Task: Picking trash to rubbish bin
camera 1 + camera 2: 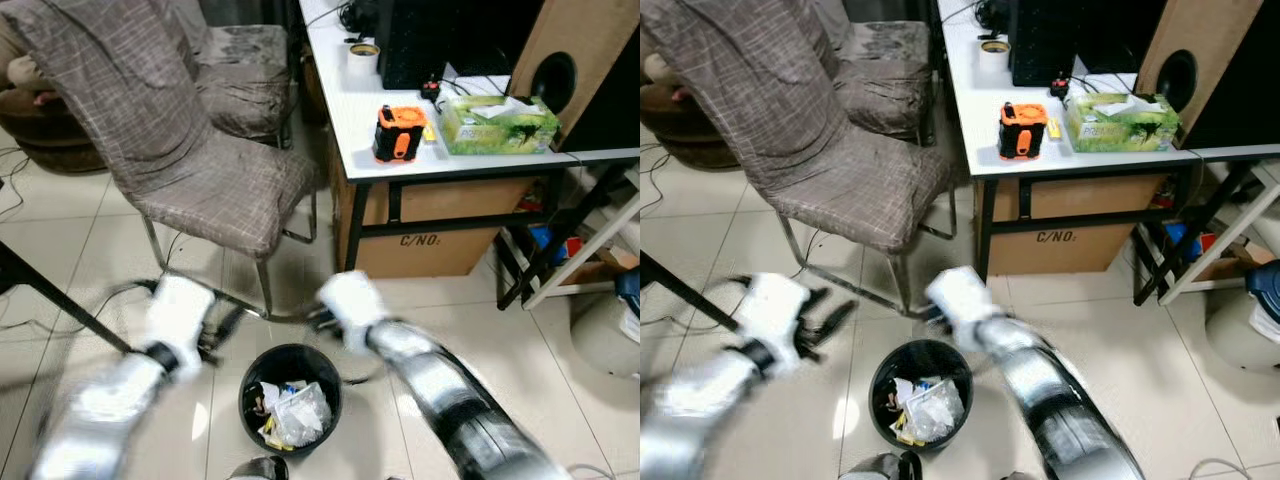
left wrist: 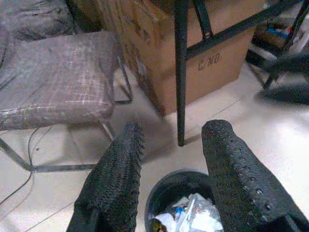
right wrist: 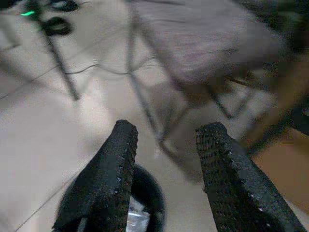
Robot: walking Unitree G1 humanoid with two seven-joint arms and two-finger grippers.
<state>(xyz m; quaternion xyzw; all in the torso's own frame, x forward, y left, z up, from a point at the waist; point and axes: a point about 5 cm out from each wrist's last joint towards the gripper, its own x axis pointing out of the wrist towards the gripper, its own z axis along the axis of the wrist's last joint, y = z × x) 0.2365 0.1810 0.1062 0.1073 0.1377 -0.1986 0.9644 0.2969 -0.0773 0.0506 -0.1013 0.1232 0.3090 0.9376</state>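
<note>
A round black rubbish bin (image 1: 290,398) stands on the tiled floor just in front of me, holding crumpled white wrappers and scraps (image 1: 296,412). Both arms are blurred. My left gripper (image 2: 174,140) is open and empty, hovering to the left of the bin (image 2: 166,193) and slightly above it. My right gripper (image 3: 166,135) is also open and empty, above the bin's far right rim (image 3: 149,191). In the left eye view the right gripper's white wrist (image 1: 350,300) sits near the chair's foot.
A grey fabric chair (image 1: 200,170) with metal legs stands just behind the bin. To the right, a white table (image 1: 350,120) carries an orange-black device (image 1: 400,133) and a green tissue box (image 1: 497,123). A cardboard box (image 1: 430,225) sits beneath it. Cables trail at left.
</note>
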